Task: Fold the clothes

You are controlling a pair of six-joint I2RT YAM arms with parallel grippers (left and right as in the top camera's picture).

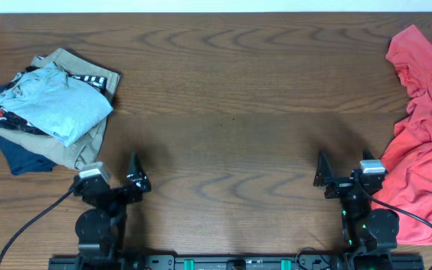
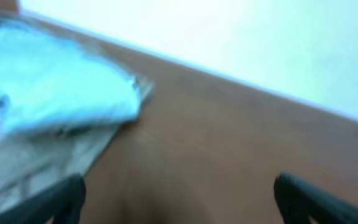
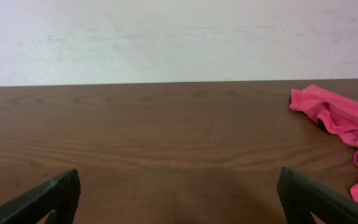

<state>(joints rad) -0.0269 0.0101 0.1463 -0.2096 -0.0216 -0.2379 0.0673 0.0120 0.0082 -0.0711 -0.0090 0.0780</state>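
Note:
The clothes, a pale sky-blue T-shirt (image 1: 55, 105), lie bunched on top of a pile at the table's left. In the blurred left wrist view the T-shirt (image 2: 55, 87) fills the upper left. My left gripper (image 1: 115, 176) sits near the front edge, just right of and below the pile, open with nothing between its fingers (image 2: 61, 199). My right gripper (image 1: 343, 169) rests at the front right, also open and empty, its fingers (image 3: 48, 199) spread over bare wood.
Under the blue shirt lie a khaki garment (image 1: 81, 150), a black one with white lettering (image 1: 96, 81) and a navy one (image 1: 21, 154). A crumpled red garment (image 1: 426, 150) covers the right edge, just right of my right arm. A pale wall stands behind the table.

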